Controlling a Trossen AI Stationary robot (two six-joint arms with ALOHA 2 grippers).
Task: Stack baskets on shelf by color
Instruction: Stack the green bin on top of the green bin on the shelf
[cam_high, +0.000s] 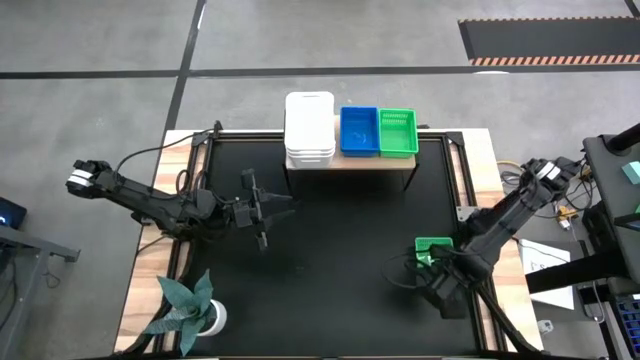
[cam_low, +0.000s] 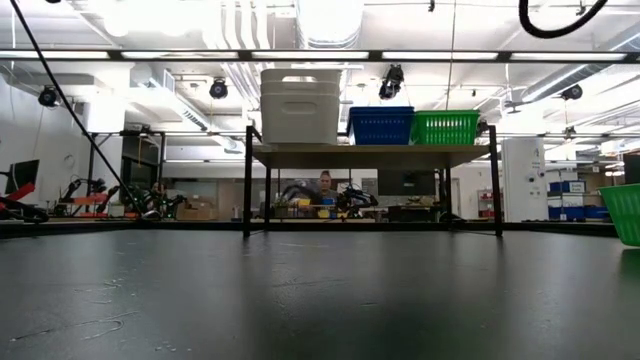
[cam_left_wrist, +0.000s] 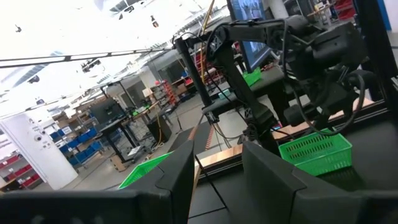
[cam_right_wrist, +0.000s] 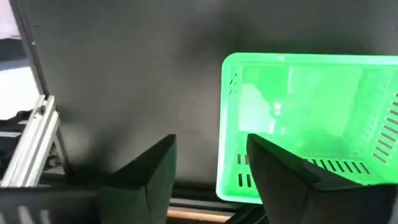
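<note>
- So we've got the shelf (cam_high: 350, 160) at the far edge of the counter (cam_high: 330, 250), with a stack of white baskets (cam_high: 309, 128) on its left end, a blue basket (cam_high: 359, 131) in the middle and a green basket (cam_high: 397, 132) on the right, all touching side by side.
- We see one more loose green basket (cam_high: 433, 247) on the counter's near right, sitting flat and upright.
- Our right tool (cam_high: 437, 283) is just on the near side of that loose basket, fingers (cam_right_wrist: 152, 171) spread apart with nothing between them; one finger sits in front of the basket's near wall.
- Our left tool (cam_high: 268, 212) hangs over the counter's left-middle, well apart from the shelf, fingers (cam_left_wrist: 180, 171) partly open and empty.
- We also spot a potted plant (cam_high: 190, 305) at the near left corner.
</note>
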